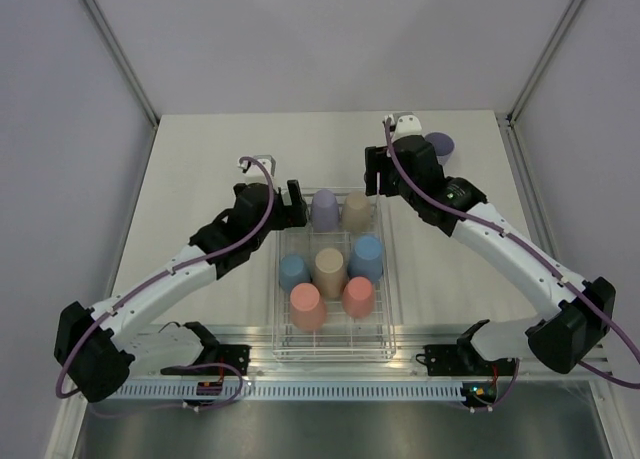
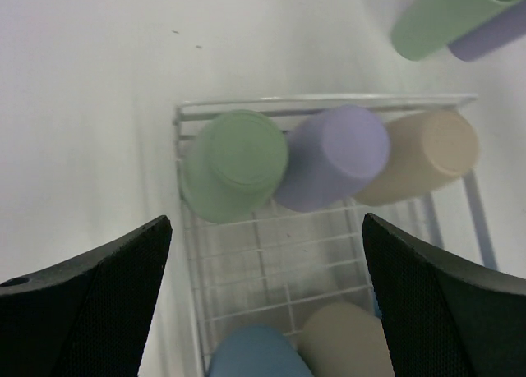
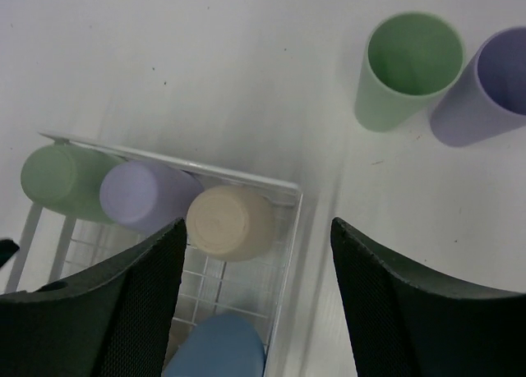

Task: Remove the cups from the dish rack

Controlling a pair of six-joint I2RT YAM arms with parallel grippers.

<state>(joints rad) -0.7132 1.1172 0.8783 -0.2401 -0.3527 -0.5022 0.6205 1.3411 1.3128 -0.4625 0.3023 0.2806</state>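
The clear dish rack (image 1: 332,336) holds upside-down cups: purple (image 1: 324,209), beige (image 1: 357,211), blue (image 1: 293,272), beige (image 1: 329,269), blue (image 1: 367,256) and two coral (image 1: 307,305). My left gripper (image 1: 290,201) is open and empty above the rack's far left corner, over a green cup (image 2: 234,163) next to purple (image 2: 333,157) and beige (image 2: 423,154). My right gripper (image 1: 378,171) is open and empty above the rack's far right corner, beside the beige cup (image 3: 226,221). A green cup (image 3: 408,69) and a purple cup (image 3: 485,85) stand upright on the table outside the rack.
The rack grid (image 2: 279,262) shows bare between the far row and the middle row. The table's white surface (image 1: 200,159) runs left of and behind the rack. Grey walls close in the sides and back. The arm bases sit at the near edge.
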